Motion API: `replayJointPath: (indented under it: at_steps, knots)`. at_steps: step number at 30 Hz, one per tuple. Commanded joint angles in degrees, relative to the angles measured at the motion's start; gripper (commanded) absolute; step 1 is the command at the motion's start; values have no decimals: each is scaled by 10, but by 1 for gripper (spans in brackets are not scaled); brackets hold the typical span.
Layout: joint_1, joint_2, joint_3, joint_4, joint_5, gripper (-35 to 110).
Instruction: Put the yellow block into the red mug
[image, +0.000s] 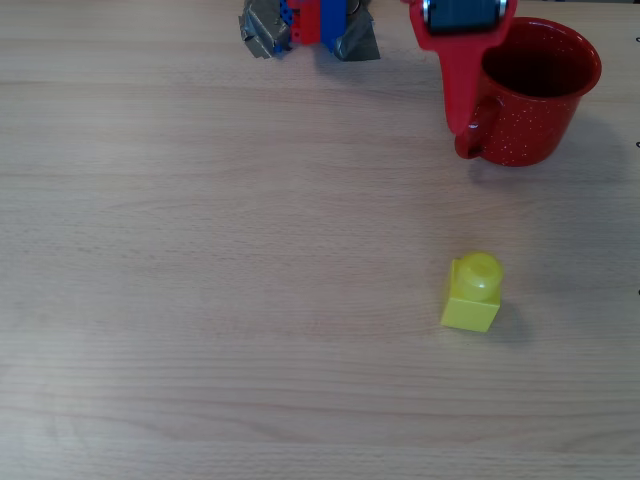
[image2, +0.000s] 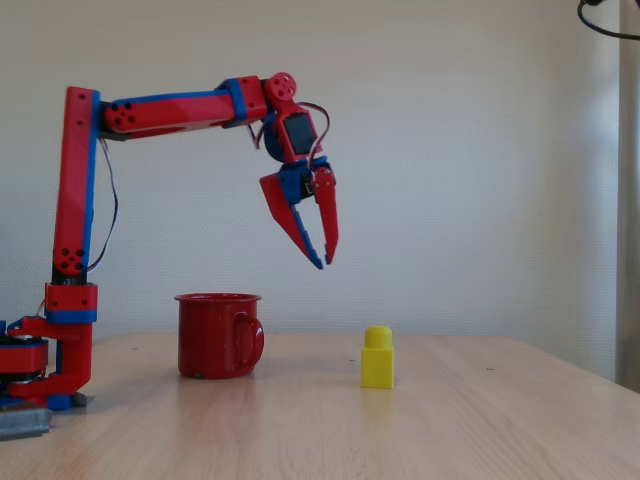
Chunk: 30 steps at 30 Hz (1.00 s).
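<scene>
Red mug (image2: 218, 335) upright on the wooden surface (image2: 480, 420), handle toward the block, red-and-blue gripper (image2: 326, 262) raised above, right of mug, fingers nearly closed, empty, yellow block (image2: 377, 357) farther right, well apart.

The red-and-blue pincer (image2: 326, 262) hangs high in the air, tips nearly touching, holding nothing. Below it to the left stands the speckled red enamel mug (image2: 216, 335); below to the right, the small yellow plastic brick (image2: 377, 358) sits on the pale wooden worktop (image2: 330, 430).
</scene>
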Motion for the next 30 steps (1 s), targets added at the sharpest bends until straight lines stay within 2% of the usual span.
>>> replayJointPath:
  at_steps: [1,8,13,20,30]
  knots:
    - [-21,-10,-96,24,21,0]
    - [-22,-156,-258,61,26,2]
    - [-18,-240,-334,77,24,21]
    - [-14,-299,-377,83,45,36]
    - [-16,-353,-377,102,43,45]
